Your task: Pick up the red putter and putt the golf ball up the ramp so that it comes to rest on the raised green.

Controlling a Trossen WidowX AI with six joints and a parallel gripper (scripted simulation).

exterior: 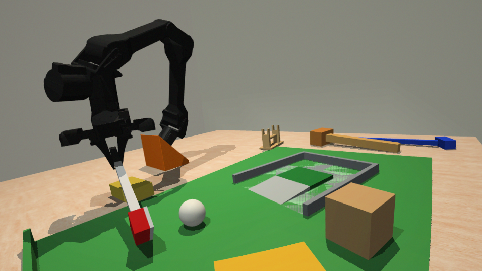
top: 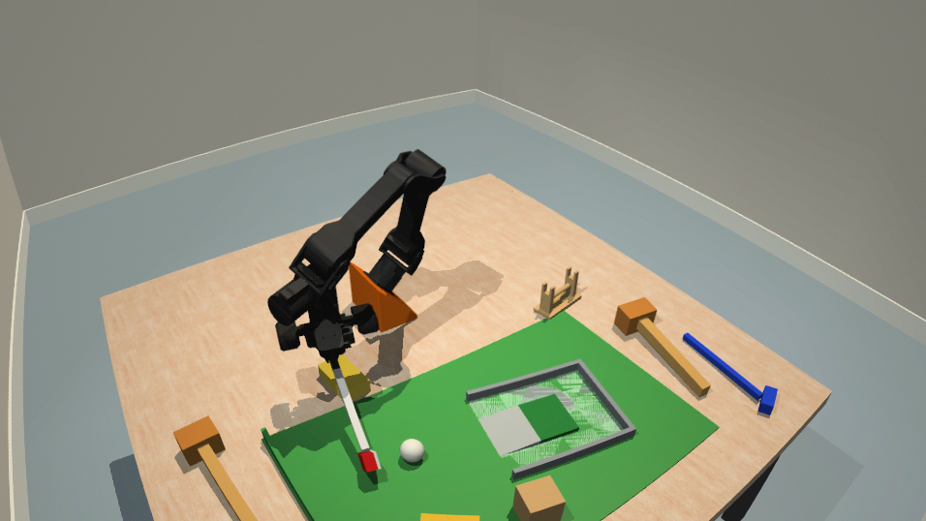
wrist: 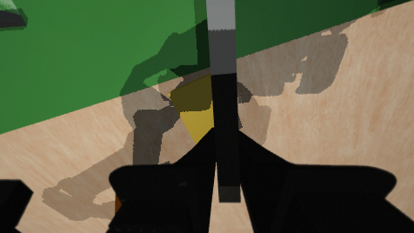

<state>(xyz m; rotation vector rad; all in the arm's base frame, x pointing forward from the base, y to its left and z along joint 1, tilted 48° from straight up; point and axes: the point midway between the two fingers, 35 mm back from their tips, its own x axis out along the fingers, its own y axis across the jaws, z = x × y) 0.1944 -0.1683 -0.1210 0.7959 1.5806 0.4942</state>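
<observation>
My gripper point(top: 333, 360) point(exterior: 115, 160) point(wrist: 223, 131) is shut on the dark grip of the red putter. The putter's pale shaft point(top: 353, 411) point(exterior: 128, 188) slants down to its red head point(top: 369, 460) point(exterior: 139, 225), which hangs just above the mat, left of the ball and apart from it. The white golf ball point(top: 412, 450) point(exterior: 192, 212) rests on the green mat point(top: 433, 395) point(exterior: 215, 188). Right of the ball lie the grey ramp point(top: 508, 430) point(exterior: 279, 189) and the raised dark green square point(top: 548, 416) point(exterior: 305, 176) behind it. The wrist view shows the grip but not the head.
Grey rails point(top: 524, 381) point(exterior: 269, 167) surround the green on three sides, open toward the ball. A yellow block point(top: 353, 378) point(exterior: 134, 188) point(wrist: 197, 123) is behind the shaft. An orange wedge point(top: 382, 304) point(exterior: 158, 153) stands by the arm. A tan cube point(top: 539, 499) point(exterior: 358, 218) stands near the front rail.
</observation>
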